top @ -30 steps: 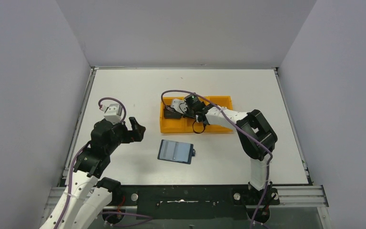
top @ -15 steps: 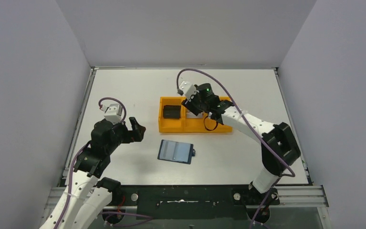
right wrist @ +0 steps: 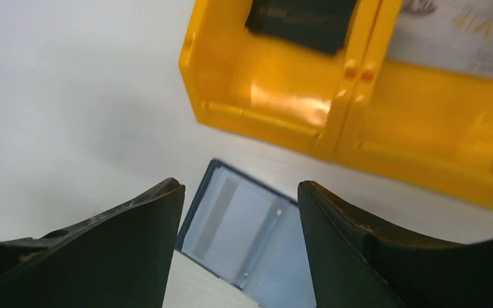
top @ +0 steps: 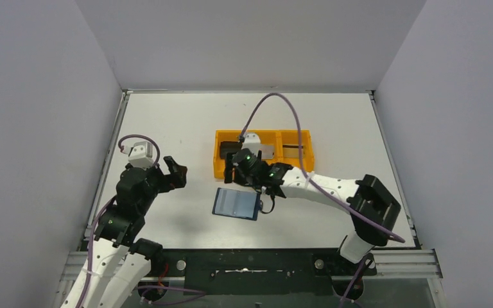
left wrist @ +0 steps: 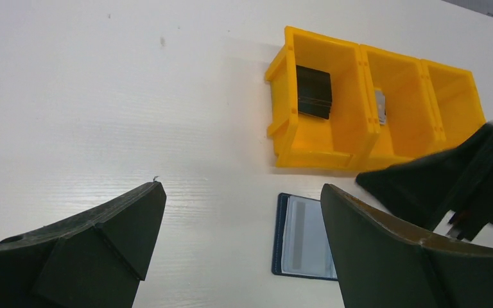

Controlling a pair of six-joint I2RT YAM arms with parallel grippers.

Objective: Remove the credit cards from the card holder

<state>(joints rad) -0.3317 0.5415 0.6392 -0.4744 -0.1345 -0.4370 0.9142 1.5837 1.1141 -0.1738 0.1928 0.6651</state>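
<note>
The right gripper (right wrist: 241,189) hangs with jaws spread and empty. The card holder (right wrist: 250,237) lies open just below its fingertips, with the orange tray (right wrist: 263,122) beyond (a silver-grey card (right wrist: 456,32) rests in its middle compartment). The left gripper (left wrist: 241,189), also wide apart and empty, has the card holder ahead to its right.

This is a robotics lab, more exactly a small test cell. A white bench (top: 167,122) is closed on three sides by plain grey panels (top: 38,128). The left arm (top: 131,192) and the right arm (top: 324,186), both with purple cables (top: 276,95), are fixed on a metal frame (top: 398,260) at its near edge. An orange plastic sorting tray (top: 221,168) stands on the bench.
</note>
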